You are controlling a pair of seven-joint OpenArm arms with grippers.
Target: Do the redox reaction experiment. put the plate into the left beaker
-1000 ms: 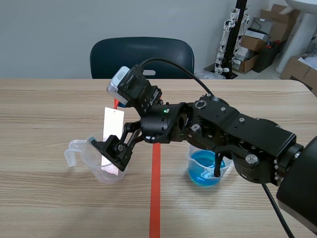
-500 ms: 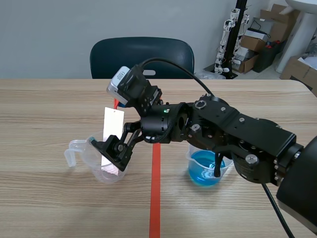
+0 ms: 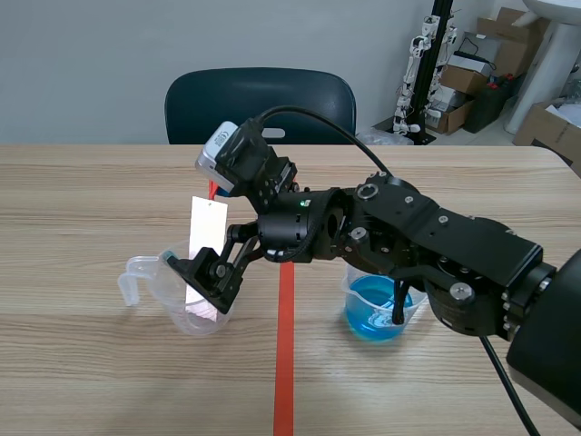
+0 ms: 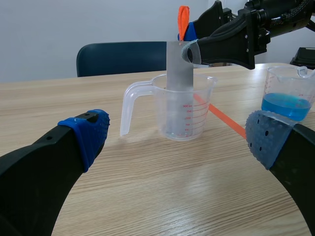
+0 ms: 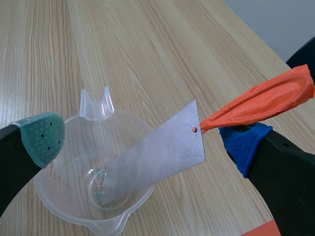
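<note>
Gaping wide, right jaws flank the plate (image 5: 157, 157) leaning in the beaker (image 5: 96, 105); left jaws open.

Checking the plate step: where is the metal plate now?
The metal plate stands in the clear beaker, left of the red tape in the scene view, between the open fingers of the right gripper.
</note>
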